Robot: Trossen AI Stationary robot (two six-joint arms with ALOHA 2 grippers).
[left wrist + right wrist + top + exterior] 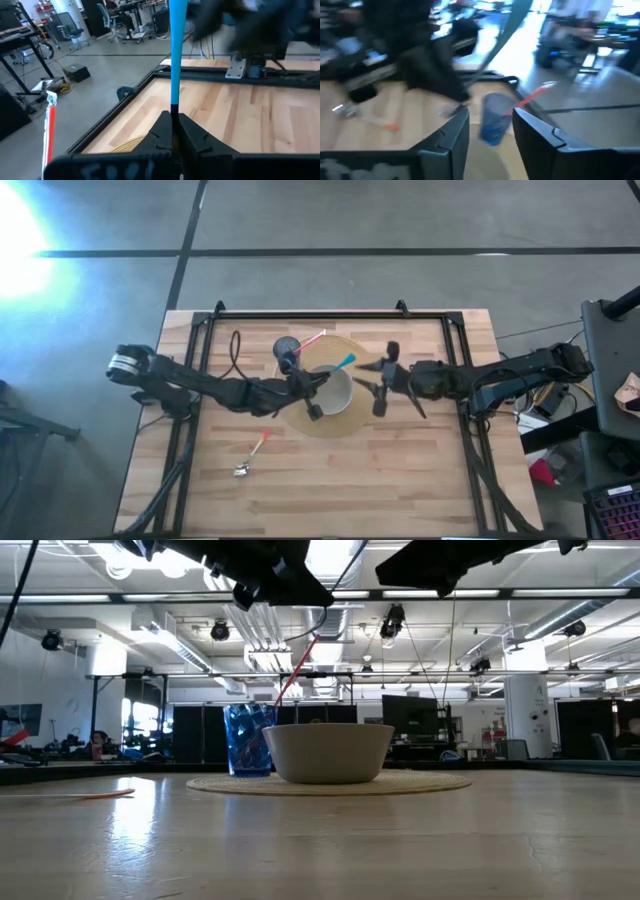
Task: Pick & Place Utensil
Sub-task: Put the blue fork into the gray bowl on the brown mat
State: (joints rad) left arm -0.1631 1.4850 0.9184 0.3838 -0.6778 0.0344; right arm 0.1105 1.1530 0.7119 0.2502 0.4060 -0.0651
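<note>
- Left end effector [318, 392] is above the bowl [333, 395], fingers clamped on the blue utensil [177, 50], whose handle sticks out toward the right arm.
- Right end effector [383, 380] hovers just beside the bowl, fingers apart, holding nothing.
- The utensil looks light, stiff and slick; a mid-handle grip should stop it pivoting.
- A red utensil [254, 454] lies on the worktop [420, 470], apart from the bowl.

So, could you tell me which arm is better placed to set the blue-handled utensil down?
Probably the left: its gripper is shut on the blue-handled utensil above the white bowl; the right gripper is open beside it.
</note>
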